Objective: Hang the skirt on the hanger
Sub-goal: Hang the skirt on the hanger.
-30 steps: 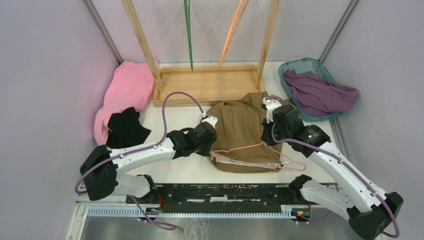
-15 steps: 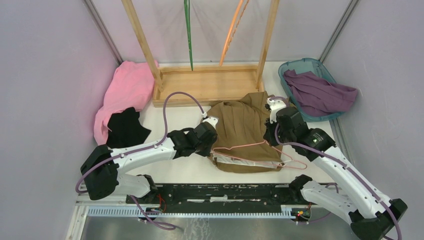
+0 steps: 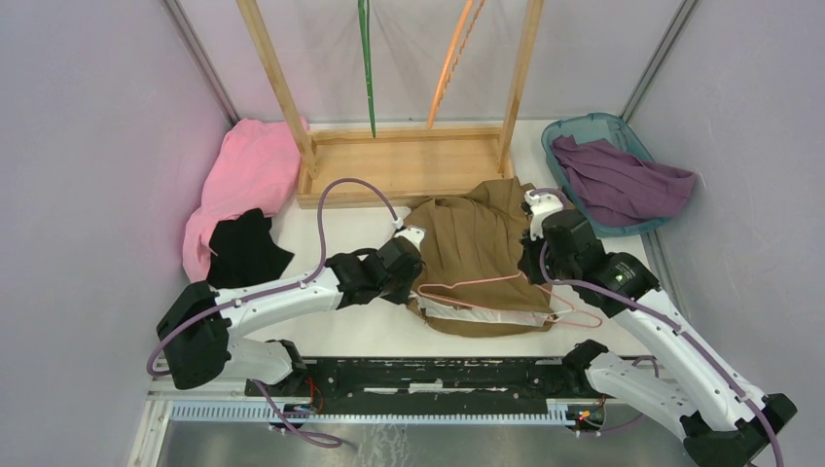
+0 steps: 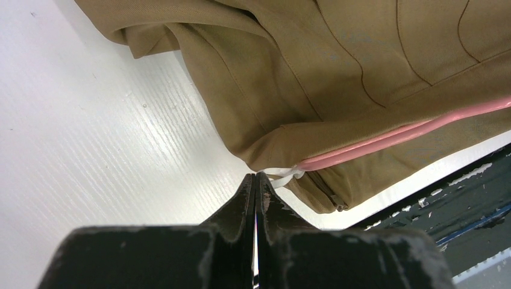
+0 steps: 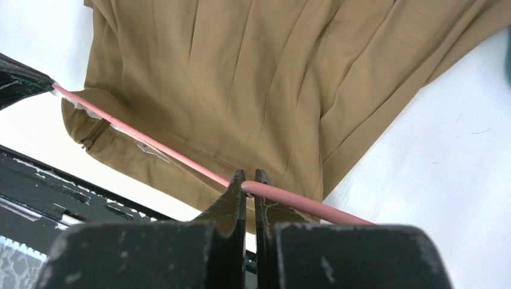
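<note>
The brown skirt point(image 3: 472, 238) lies on the white table in front of the wooden rack, its waistband towards the near edge. The thin pink hanger point(image 3: 486, 282) lies across the waistband. My left gripper point(image 3: 415, 280) is shut on a white loop point(image 4: 283, 174) at the waistband's left corner; in the left wrist view its tips point(image 4: 255, 176) touch the skirt point(image 4: 313, 72) where the hanger point(image 4: 391, 135) ends. My right gripper point(image 3: 537, 272) is at the skirt's right edge. In the right wrist view the gripper point(image 5: 247, 179) is shut on the hanger's pink rod point(image 5: 150, 141) over the skirt point(image 5: 241, 78).
A wooden rack point(image 3: 409, 165) stands behind the skirt with a green hanger point(image 3: 367, 68) and an orange hanger point(image 3: 452, 63) hanging in it. A teal basket point(image 3: 574, 125) holds purple cloth point(image 3: 618, 180) at back right. Pink cloth point(image 3: 248, 170) and black cloth point(image 3: 243, 248) lie at left. A black rail point(image 3: 438, 375) runs along the near edge.
My right gripper has moved a little right and back with the hanger. The skirt's waistband has been drawn rightward and spread along it. The left gripper has hardly moved.
</note>
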